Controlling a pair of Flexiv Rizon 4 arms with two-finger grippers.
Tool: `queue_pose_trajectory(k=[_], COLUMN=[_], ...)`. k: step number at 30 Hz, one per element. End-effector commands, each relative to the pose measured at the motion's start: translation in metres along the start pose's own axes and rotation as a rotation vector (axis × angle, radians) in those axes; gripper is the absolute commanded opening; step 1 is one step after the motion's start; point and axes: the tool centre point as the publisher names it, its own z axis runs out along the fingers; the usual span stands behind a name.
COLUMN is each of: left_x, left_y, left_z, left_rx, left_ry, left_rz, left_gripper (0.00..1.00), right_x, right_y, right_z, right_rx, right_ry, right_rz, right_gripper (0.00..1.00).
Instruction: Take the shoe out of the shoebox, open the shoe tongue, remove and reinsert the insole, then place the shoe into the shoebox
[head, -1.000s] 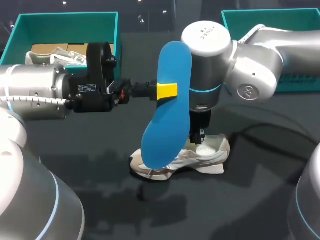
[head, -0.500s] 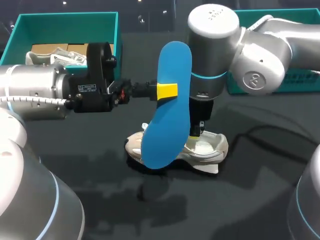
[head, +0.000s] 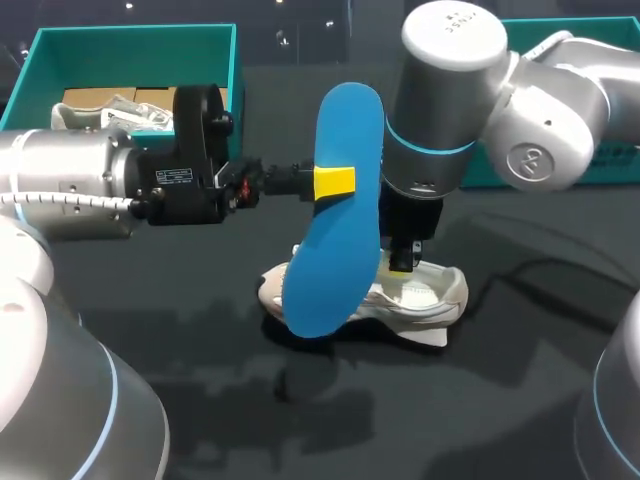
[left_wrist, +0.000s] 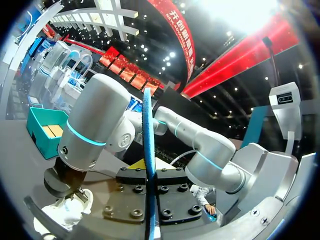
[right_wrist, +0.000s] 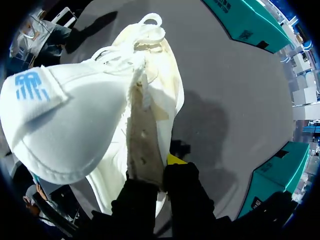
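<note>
Holding the blue insole (head: 330, 250) upright in the air above the white shoe (head: 430, 295), the left gripper (head: 335, 182) clamps it between its yellow tips, while the right gripper (right_wrist: 167, 167) pinches the rim of the shoe's opening; the shoe is held a little above the dark table (head: 500, 400), well apart from the teal shoebox (head: 130, 33). Reinserting cleanly likely means tipping the insole toe-first into the opening while the right gripper braces the shoe, so the foam slides flat rather than buckling.
</note>
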Motion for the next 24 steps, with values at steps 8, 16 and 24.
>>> queue_pose_trajectory(k=[8, 16, 24], left_x=[-0.001, -0.001, -0.001], left_y=[0.001, 0.001, 0.001], left_z=[0.003, 0.003, 0.003], left_rx=[0.003, 0.003, 0.003], left_ry=[0.001, 0.001, 0.001], left_rz=[0.000, 0.000, 0.000], left_gripper=[0.00, 0.00, 0.00], right_x=[-0.001, 0.003, 0.003], right_y=[-0.002, -0.009, -0.009], right_z=[-0.007, -0.019, -0.019], right_rx=[-0.102, -0.186, -0.186], right_ry=[0.099, 0.159, 0.159], right_rz=[0.436, 0.781, 0.781], right_gripper=[0.00, 0.00, 0.00])
